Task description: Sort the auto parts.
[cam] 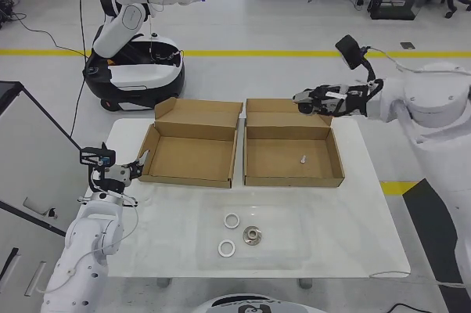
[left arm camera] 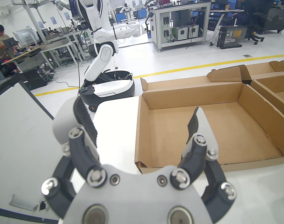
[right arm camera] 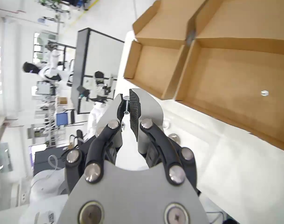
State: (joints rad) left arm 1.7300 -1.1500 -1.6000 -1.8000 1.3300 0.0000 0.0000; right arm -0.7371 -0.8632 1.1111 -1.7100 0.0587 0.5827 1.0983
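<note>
Two boxes sit side by side at the back of the worktop [cam: 337, 227]: left box [cam: 190, 156], right box [cam: 282, 160]. A bolt [cam: 303, 158] lies in the right box. In front of the boxes lie the far ring [cam: 231, 221] and near ring [cam: 227, 249], with a hub [cam: 253, 235] just right of them. My left pincer [cam: 139, 166] is just left of the left box. My right pincer [cam: 302, 102] is over the right box's back flap, with a screw [right arm camera: 126, 106] between its fingers.

White rings [cam: 231, 221], hub [cam: 253, 235], boxed bolt [cam: 303, 158], held bolt [right arm camera: 126, 106]
</note>
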